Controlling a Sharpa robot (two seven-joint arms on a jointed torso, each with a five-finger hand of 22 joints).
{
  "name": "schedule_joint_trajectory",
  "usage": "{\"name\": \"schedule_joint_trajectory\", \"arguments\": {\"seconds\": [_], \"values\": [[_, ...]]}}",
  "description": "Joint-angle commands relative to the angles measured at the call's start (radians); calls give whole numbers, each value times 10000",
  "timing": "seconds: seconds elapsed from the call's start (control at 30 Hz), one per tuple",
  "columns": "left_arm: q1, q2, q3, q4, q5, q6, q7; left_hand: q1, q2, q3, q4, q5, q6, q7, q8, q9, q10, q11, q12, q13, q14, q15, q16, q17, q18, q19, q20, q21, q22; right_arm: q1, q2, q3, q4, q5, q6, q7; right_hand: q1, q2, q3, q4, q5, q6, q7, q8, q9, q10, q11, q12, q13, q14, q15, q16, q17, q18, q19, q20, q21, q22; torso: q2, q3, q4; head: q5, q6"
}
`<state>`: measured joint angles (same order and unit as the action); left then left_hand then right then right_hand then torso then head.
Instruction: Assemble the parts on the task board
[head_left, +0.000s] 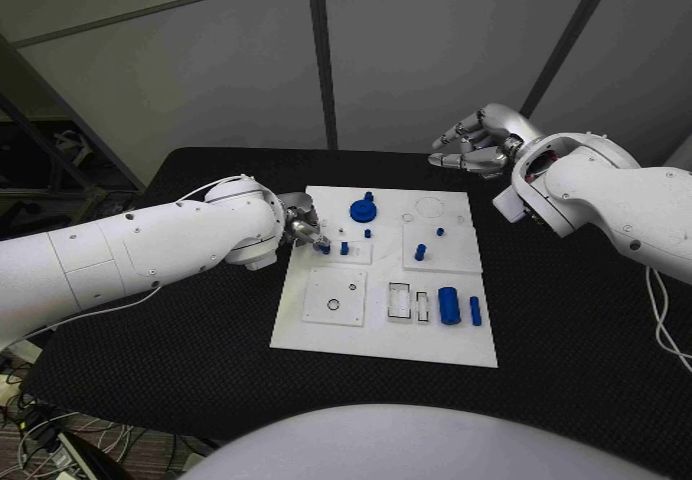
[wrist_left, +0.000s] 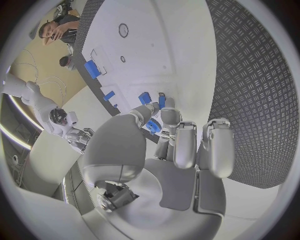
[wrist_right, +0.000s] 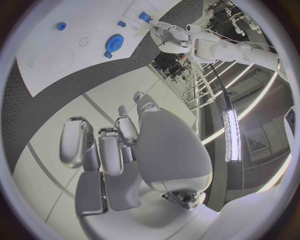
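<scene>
White board: task board (head_left: 335, 335) lies mid-table on the black table (head_left: 173, 340); blue parts stand or lie across it, among them a gear (head_left: 364, 210) toward the far edge and a cylinder (head_left: 449, 305) lying near the right edge.
Left hand: left hand (head_left: 304, 228) sits at the board's left edge by a small blue peg (head_left: 343, 248); its wrist view shows fingertips (wrist_left: 170, 116) close around a blue piece (wrist_left: 153, 125), seemingly pinching it, though contact is partly masked.
Right hand: right hand (head_left: 476, 145) hangs beyond the board's far right corner, well apart from any part, fingers loosely curled, holding nothing.
Step advice: judged, the left hand is seating or lifting that peg; keep it upright, push straight along its axis, avoid nudging the neighbouring pegs.
Hidden: left arm covers most of its hand from overhead; whether the peg sits in a socket or is free, cannot tell.
</scene>
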<state>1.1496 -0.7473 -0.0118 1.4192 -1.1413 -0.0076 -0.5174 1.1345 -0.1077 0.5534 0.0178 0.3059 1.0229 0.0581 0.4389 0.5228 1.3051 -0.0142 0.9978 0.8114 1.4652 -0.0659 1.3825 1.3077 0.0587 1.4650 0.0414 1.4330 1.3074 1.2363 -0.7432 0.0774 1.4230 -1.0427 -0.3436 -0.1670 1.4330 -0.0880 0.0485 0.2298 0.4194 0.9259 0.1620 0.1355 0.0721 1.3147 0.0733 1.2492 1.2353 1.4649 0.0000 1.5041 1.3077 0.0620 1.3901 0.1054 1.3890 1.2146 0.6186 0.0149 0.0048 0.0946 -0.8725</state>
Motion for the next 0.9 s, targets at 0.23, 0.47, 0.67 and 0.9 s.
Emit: {"name": "schedule_joint_trajectory", "arguments": {"seconds": [0.23, 0.47, 0.67, 0.9], "values": [[-48, -15, -71, 74, -141, 375, -84, 125, -39, 1272, -1276, 72, 98, -23, 43, 26, 112, -67, -36, -6, 657, -83, 29, 1387, -199, 170, -29, 49, 1471, 18, 4, 4, 3, -30, 25, 40, -50, 11, 8, 60, 65, -70, -12, 49, -5, -14, -11, -24, 12, 786, -40, -30, 1562, 122, -58, -28, -61, -4, -2, -8, -1, 15, -2], [-48, -39, -69, 122, -143, 342, -73, 125, -51, 1275, -1283, 80, 106, -26, 47, 32, 125, -69, -22, 13, 657, -83, 28, 1387, -200, 170, -30, 50, 1473, 16, 8, 4, -3, -30, 28, 42, -50, 11, 8, 60, 65, -70, -12, 49, -5, -14, -11, -24, 12, 786, -40, -30, 1562, 122, -58, -28, -61, -4, 1, -9, 0, 6, -2], [-48, -41, -65, 113, -143, 329, -63, 123, -63, 1281, -1289, 96, 116, -30, 53, 40, 139, -72, -11, 28, 658, -84, 32, 1389, -203, 177, -30, 60, 1483, 14, 13, 4, -9, -30, 31, 44, -50, 11, 8, 60, 65, -70, -12, 49, -5, -14, -11, -24, 12, 786, -40, -30, 1562, 122, -58, -28, -61, -4, 0, -8, -2, 9, -2], [-45, -34, -56, 77, -143, 532, -55, 123, -83, 1288, -1301, 114, 127, -35, 60, 50, 156, -76, -2, 40, 657, -85, 28, 1387, -206, 185, -31, 71, 1494, 11, 24, 4, -19, -30, 37, 45, -50, 11, 8, 60, 65, -70, -12, 49, -5, -14, -11, -24, 12, 786, -40, -30, 1562, 122, -58, -28, -61, -4, 2, -3, -3, 4, -2]]}}
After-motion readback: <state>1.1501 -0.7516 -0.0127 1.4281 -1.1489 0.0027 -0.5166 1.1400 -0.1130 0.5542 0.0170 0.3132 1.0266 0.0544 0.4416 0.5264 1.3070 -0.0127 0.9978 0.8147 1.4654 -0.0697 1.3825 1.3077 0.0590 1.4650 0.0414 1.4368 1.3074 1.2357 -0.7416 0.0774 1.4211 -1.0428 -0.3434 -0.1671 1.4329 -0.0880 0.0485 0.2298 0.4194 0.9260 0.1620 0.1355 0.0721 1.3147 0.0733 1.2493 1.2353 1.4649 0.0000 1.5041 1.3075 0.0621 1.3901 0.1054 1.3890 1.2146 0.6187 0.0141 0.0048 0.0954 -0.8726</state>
